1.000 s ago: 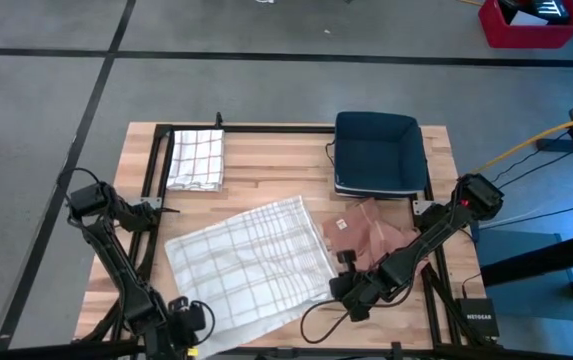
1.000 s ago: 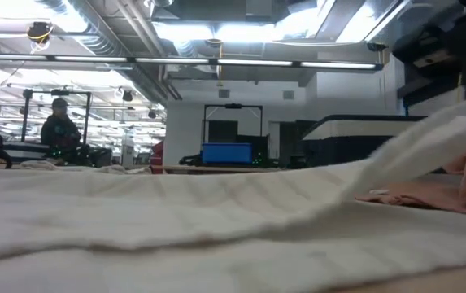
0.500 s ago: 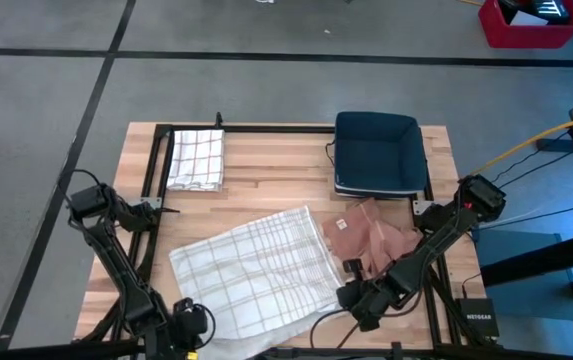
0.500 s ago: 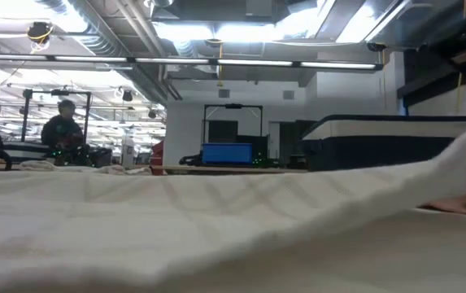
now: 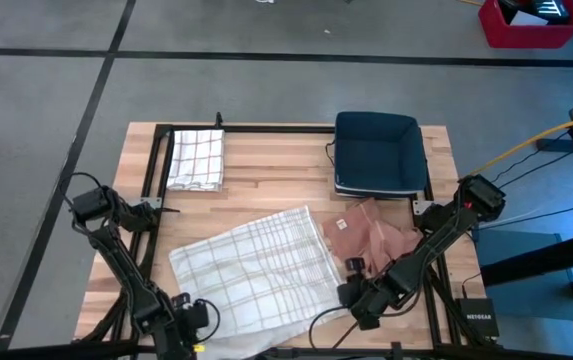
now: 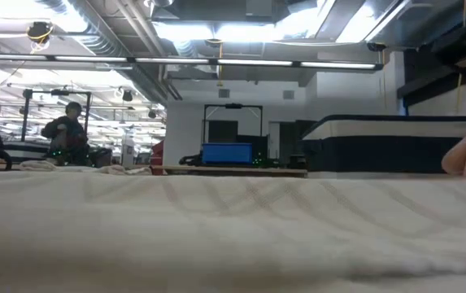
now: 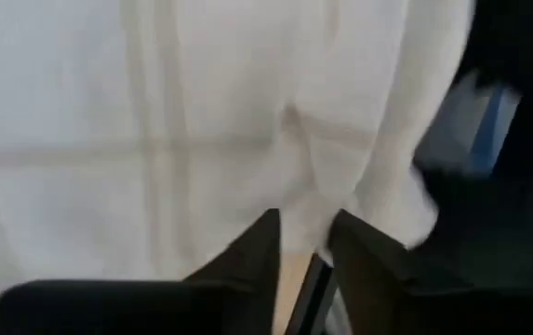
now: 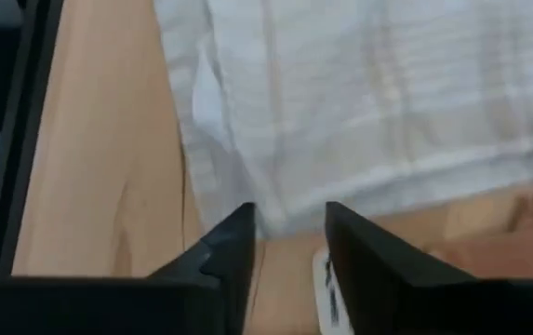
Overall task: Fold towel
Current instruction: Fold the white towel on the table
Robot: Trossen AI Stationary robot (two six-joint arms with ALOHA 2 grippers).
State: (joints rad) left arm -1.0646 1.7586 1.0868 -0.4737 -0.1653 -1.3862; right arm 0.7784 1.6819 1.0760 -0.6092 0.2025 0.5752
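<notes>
A white plaid towel [image 5: 256,270] lies spread flat on the near half of the wooden table; it fills the low view [image 6: 216,228]. My left gripper [image 5: 198,318] is at the towel's near left corner and is opening. My right gripper [image 5: 351,293] is at the towel's near right corner and is opening. A second plaid towel [image 5: 196,158] lies folded at the far left. My left gripper is letting go of the towel's near left corner [image 7: 317,219], low at the table's near edge. Creases in the cloth run toward the fingers. The rest of the towel lies on the table. My right gripper is letting go of the towel's near right corner [image 8: 280,216], coming low from the near right. One layer or several, I cannot tell. The towel lies flat on the table beyond the fingers.
A crumpled pink cloth [image 5: 371,235] lies right of the towel, close to my right arm. A dark blue bin [image 5: 378,150] stands at the far right. Bare wood lies between the two towels. A person shows far off in the room [image 6: 66,130].
My right gripper has gone down and a little toward the table's near right, now letting go of its corner. The towel's right part, lifted a second ago, has come down flat. The whole towel has slid slightly toward the near edge.
</notes>
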